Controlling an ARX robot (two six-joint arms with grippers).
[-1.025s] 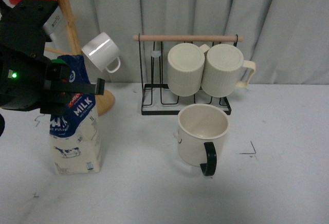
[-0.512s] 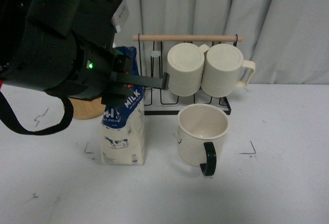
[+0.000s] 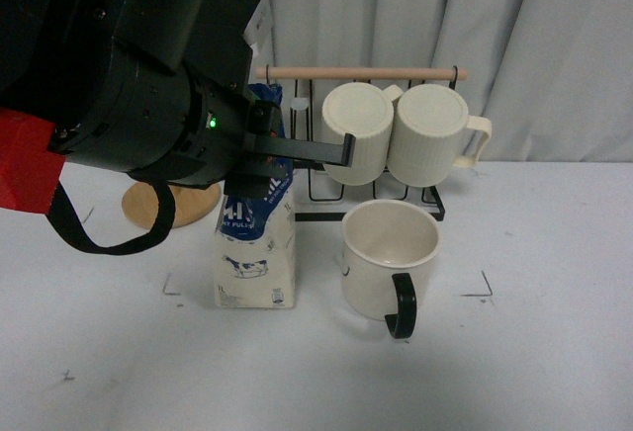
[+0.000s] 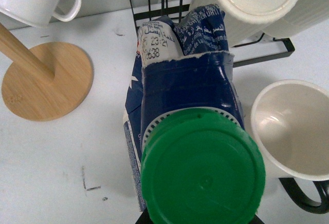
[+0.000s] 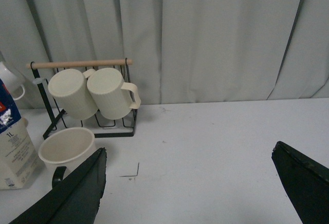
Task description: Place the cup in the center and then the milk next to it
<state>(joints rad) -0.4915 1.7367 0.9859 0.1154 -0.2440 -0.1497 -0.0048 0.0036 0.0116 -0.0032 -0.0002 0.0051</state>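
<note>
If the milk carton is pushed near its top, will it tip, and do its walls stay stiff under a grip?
The milk carton is tall on a narrow base, so a high push would probably tip it, maybe against the cup beside it. Its top looks creased and crumpled, so the cardboard likely yields under a tight squeeze.

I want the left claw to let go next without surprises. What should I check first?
1. The cup upright between the corner marks: ok.
2. The milk carton upright beside the cup, not touching it: ok.
3. Carton base flat on the table: cannot tell.
4. Carton top held in the left claw: ok.
5. Gap from left claw to the ribbed mug behind it: cannot tell.
6. The right claw open, empty: ok.
</note>
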